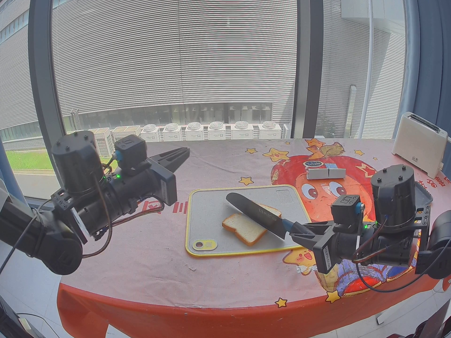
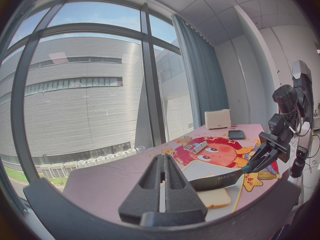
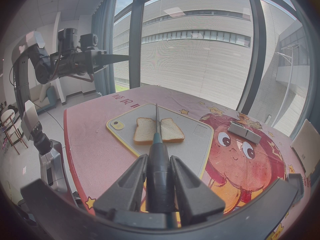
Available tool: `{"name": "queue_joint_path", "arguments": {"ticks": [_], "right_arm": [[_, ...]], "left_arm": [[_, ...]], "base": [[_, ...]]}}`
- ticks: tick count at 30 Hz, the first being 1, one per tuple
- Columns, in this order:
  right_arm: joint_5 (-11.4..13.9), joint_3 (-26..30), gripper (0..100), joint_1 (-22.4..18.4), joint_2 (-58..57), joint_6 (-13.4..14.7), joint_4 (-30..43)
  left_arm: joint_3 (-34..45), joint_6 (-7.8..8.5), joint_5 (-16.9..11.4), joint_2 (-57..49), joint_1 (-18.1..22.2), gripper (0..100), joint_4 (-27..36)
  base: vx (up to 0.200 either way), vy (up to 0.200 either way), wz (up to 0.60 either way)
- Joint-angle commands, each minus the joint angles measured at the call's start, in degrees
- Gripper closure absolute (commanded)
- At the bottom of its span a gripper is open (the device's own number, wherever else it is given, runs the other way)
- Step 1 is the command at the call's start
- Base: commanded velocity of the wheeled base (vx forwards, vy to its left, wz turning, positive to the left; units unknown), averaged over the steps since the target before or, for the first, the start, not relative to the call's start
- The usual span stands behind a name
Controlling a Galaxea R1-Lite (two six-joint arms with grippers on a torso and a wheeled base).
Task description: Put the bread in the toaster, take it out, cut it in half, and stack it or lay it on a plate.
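Note:
A slice of bread (image 1: 248, 226) (image 3: 157, 133) lies on the grey cutting board (image 1: 211, 221) (image 3: 193, 147) with a yellow rim. My right gripper (image 1: 300, 233) (image 3: 159, 165) is shut on the handle of a dark knife (image 1: 256, 212) (image 3: 157, 117) (image 2: 216, 181). Its blade lies across the middle of the slice. My left gripper (image 1: 181, 155) (image 2: 163, 164) is shut on nothing, held in the air left of the board. The white toaster (image 1: 419, 150) (image 2: 217, 119) stands at the table's far right corner. A dark square plate (image 2: 236, 134) lies near the toaster.
A small grey block (image 1: 325, 172) (image 3: 244, 133) rests on the printed tablecloth behind the board. A large window runs along the table's far edge. The tablecloth left of the board and along the front edge is bare.

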Motion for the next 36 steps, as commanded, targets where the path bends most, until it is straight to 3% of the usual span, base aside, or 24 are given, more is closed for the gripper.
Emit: {"name": "queue_joint_path", "arguments": {"ticks": [1,4,14,19,25,36], "right_arm": [[0.1,0.0,100,0.1,-0.3,0.0,-0.1],[0.1,-0.1,100,0.0,-0.6,0.0,-0.1],[0.2,-0.1,100,-0.4,-0.8,0.0,-0.1],[0.2,0.2,100,-0.5,-0.8,0.0,-1.7],[-0.1,0.9,100,-0.5,-0.7,0.0,-3.7],[-0.3,0.9,100,-0.8,-1.1,0.0,-3.7]], "left_arm": [[9.0,0.13,1.2,-2.1,1.6,100,-9.8],[13.1,0.31,1.4,-1.8,1.9,100,-15.8],[21.6,-0.31,3.5,-2.7,3.5,100,-25.0],[28.6,0.04,3.5,-8.1,7.1,100,-25.8],[38.1,0.31,3.7,-13.3,7.1,100,-25.9],[39.4,0.22,4.8,-17.3,8.8,100,-24.7]], "base": [[0.000,0.000,0.00],[0.000,0.000,0.00],[0.000,0.000,0.00],[0.000,0.000,0.00],[0.000,0.000,0.00],[0.000,0.000,0.00]]}}
